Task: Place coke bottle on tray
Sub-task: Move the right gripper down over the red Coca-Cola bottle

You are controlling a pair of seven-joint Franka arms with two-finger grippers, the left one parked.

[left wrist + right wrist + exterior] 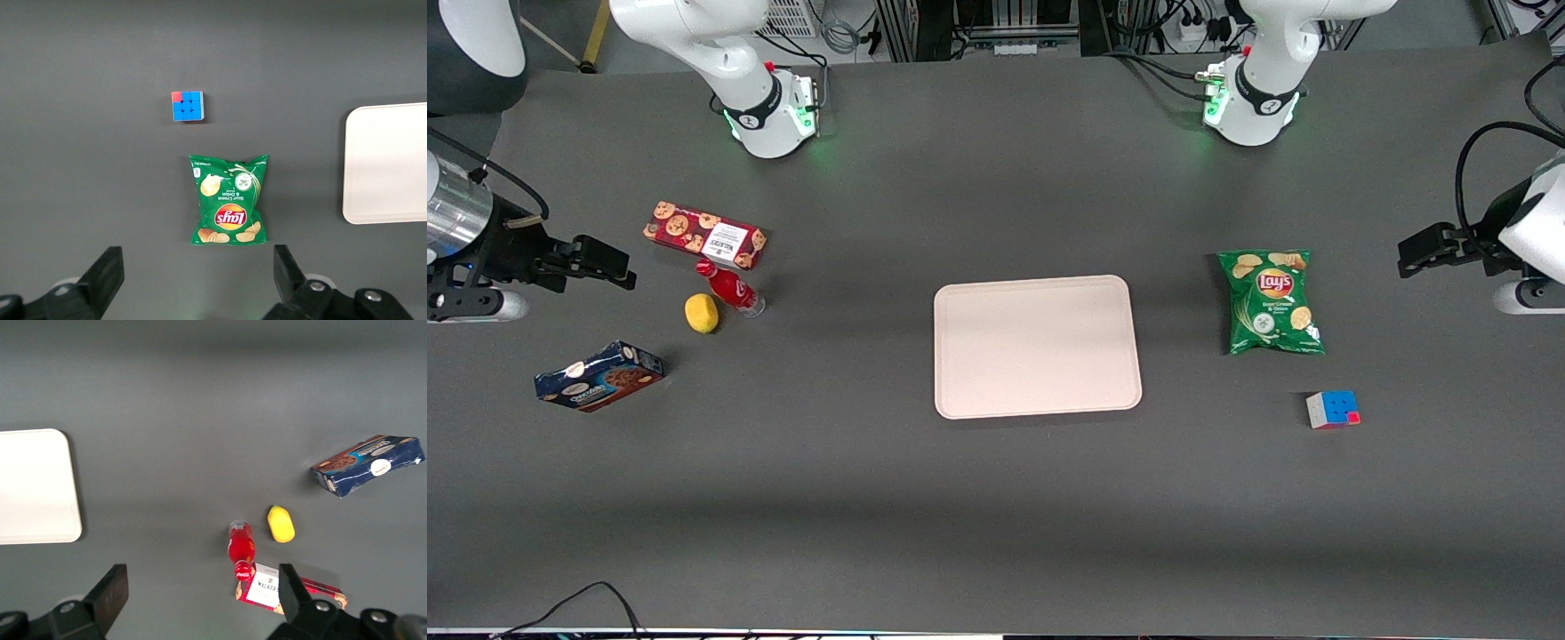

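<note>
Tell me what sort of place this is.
Probably a robotics lab test bench: a dark table with arm bases, cables and equipment racks at its edge, and staged items like the coke bottle and tray. The gripper hovers open nearby.

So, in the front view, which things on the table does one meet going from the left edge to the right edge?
gripper → blue box → lemon → coke bottle → tray → chips bag → cube. The cookie box overlaps several, so I omit it.

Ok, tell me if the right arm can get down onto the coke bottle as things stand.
Probably yes. The gripper is open and hangs toward the working arm's end, nothing above the coke bottle. It's tight though: its cap nearly touches the cookie box, and the lemon lies close beside it.
</note>
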